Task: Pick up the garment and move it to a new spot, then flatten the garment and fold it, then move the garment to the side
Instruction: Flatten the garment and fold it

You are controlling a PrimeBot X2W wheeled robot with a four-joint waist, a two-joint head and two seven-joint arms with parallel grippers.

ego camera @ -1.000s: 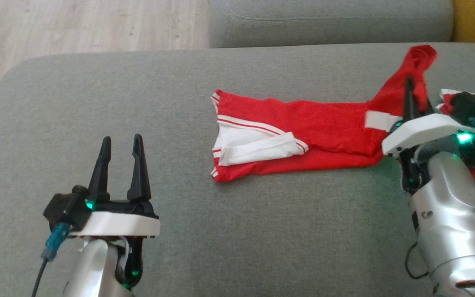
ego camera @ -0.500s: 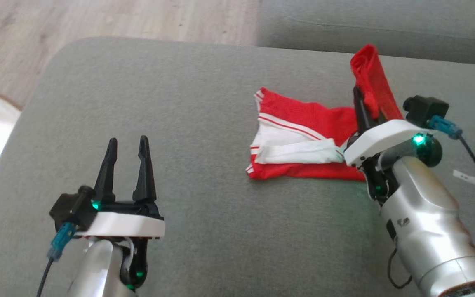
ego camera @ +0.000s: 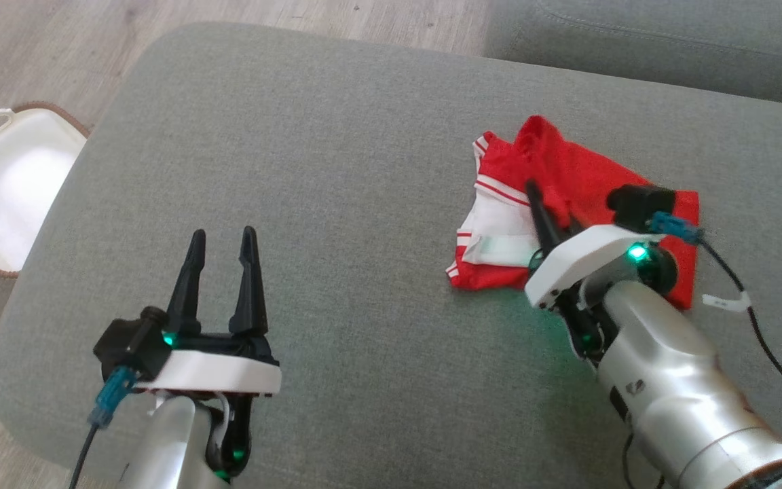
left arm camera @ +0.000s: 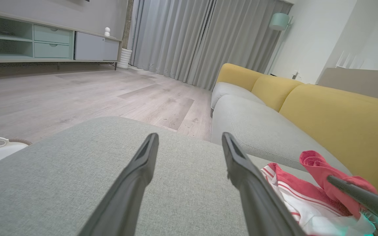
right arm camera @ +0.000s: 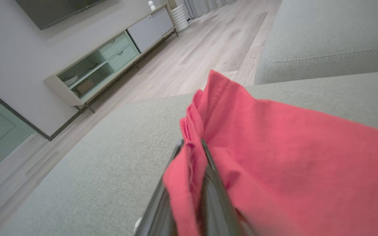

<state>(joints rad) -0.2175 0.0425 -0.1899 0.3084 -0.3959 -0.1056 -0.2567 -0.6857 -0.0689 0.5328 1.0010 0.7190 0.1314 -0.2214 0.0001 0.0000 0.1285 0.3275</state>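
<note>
The garment (ego camera: 571,180) is red with white panels and stripes, lying partly doubled over on the grey cushion (ego camera: 337,170) at the right. My right gripper (ego camera: 535,190) is shut on a bunched red edge of it, held up over the white collar part. In the right wrist view the red cloth (right arm camera: 258,147) is pinched between the fingers (right arm camera: 205,154) and drapes to the right. My left gripper (ego camera: 222,239) stands open over bare cushion at the lower left, well apart from the garment (left arm camera: 310,186), which lies beyond the tip of its right finger.
A white basket (ego camera: 4,183) with a brown rim sits on the wooden floor (ego camera: 58,41) left of the cushion. A grey sofa seat (ego camera: 669,47) borders the far right, with yellow backrests (left arm camera: 336,114) behind. A cable (ego camera: 757,326) trails from the right wrist.
The head camera has swung, bringing the basket into view. My right gripper has carried the red edge over the garment toward its white collar end, doubling the cloth. The left gripper stays open.
</note>
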